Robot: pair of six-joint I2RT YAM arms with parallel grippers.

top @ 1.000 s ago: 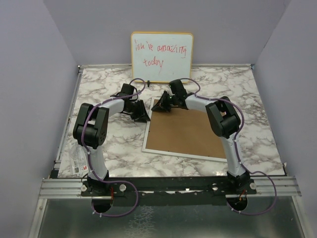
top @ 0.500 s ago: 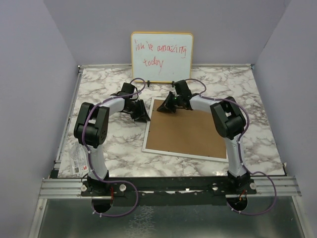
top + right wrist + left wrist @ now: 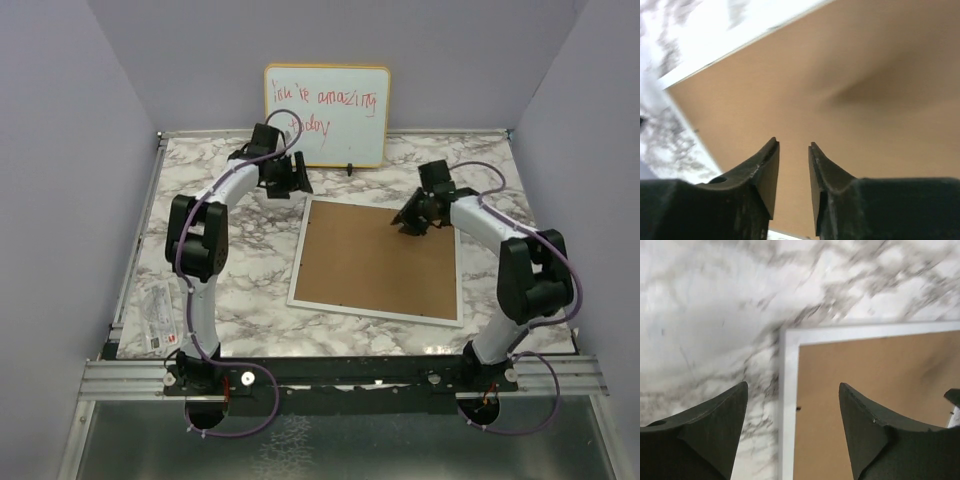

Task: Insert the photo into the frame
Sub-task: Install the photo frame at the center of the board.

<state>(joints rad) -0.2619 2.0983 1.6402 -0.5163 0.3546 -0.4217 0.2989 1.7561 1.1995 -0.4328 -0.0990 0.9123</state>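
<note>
On the marble table (image 3: 510,190), the frame (image 3: 788,405) lay backing board (image 3: 375,255) up, the photo unseen and presumably inside, left gripper (image 3: 792,385) wide apart, right gripper (image 3: 793,143) barely parted, both empty.

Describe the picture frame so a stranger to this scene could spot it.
On the marble table, look in front of the whiteboard at the back wall. The frame lies flat there: a thin white rim around a brown backing board, not upright with red handwriting.

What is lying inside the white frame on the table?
A brown backing board fills the frame, inside its white rim. Anything beneath the board is covered and cannot be seen.
</note>
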